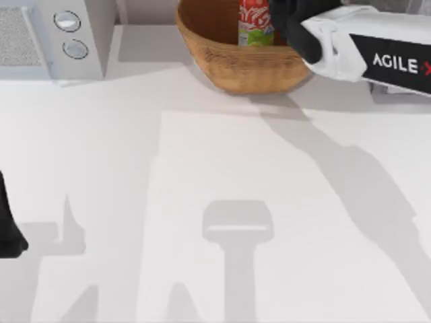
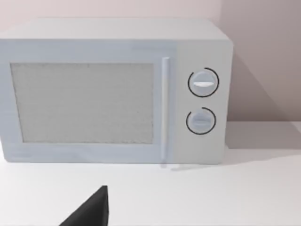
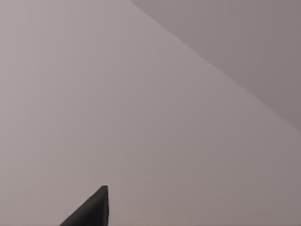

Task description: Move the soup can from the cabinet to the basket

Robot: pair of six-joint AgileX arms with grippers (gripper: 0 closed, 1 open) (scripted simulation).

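The soup can (image 1: 254,21), red with white script and a green band at its base, stands upright inside the tan wicker basket (image 1: 242,67) at the table's far edge, right of centre. My right gripper (image 1: 281,23) reaches in from the right and sits right beside the can, over the basket's right half. Whether it touches the can is hidden by the dark gripper body. The right wrist view looks at a bare grey wall. My left gripper (image 1: 10,232) is parked at the table's left edge. The cabinet is partly in view behind my right arm.
A white appliance (image 1: 60,33) with two round knobs and a mesh panel stands at the far left; the left wrist view faces its front (image 2: 113,94). The white table (image 1: 215,202) stretches out in front of the basket, crossed by arm shadows.
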